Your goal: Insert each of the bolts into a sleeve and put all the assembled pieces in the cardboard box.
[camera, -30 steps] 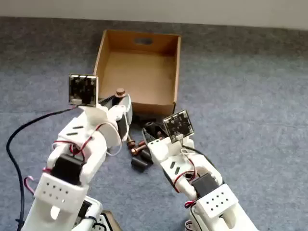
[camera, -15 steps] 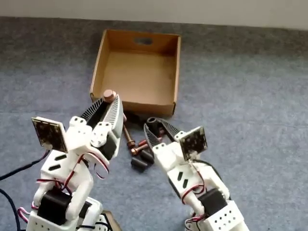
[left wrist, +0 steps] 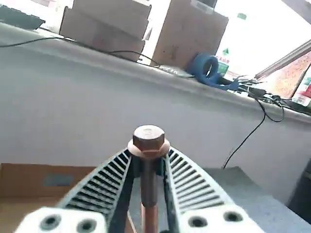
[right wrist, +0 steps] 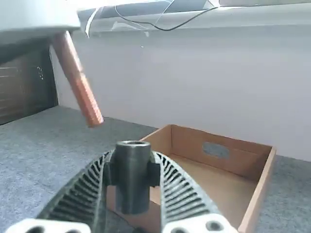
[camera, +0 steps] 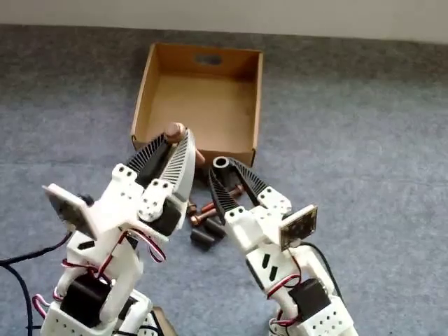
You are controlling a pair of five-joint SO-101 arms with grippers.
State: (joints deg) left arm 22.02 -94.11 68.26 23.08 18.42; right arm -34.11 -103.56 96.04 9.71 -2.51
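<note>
The left pincer (camera: 173, 138) is closed on a copper-coloured bolt (camera: 174, 130). In the left wrist view the left pincer (left wrist: 148, 156) has its ribbed fingers (left wrist: 108, 180) pressed against the shank on both sides. The hexagonal head of the bolt (left wrist: 148, 139) sits just above the fingertips.

In the high view this sits a little left of centre, over the front wall of the cardboard box (camera: 257, 105). The shank slants out below the fingers toward lower right.

The right pincer (camera: 223, 168), just right of it at centre frame, is clamped around a black sleeve (camera: 221, 164). In the right wrist view the right pincer (right wrist: 131, 160) holds the sleeve (right wrist: 130, 177) upright with its open mouth up. The threaded end of the bolt (right wrist: 77, 80) hangs tilted at upper left of that mouth, close but not touching.

The cardboard box (right wrist: 194, 141) lies open behind them, at lower right of that picture.

Between the two arms in the high view, loose bolts (camera: 203, 210) lie on the grey counter (camera: 364, 140). A spare sleeve (camera: 203, 238) lies just below them, near the frame's centre.
</note>
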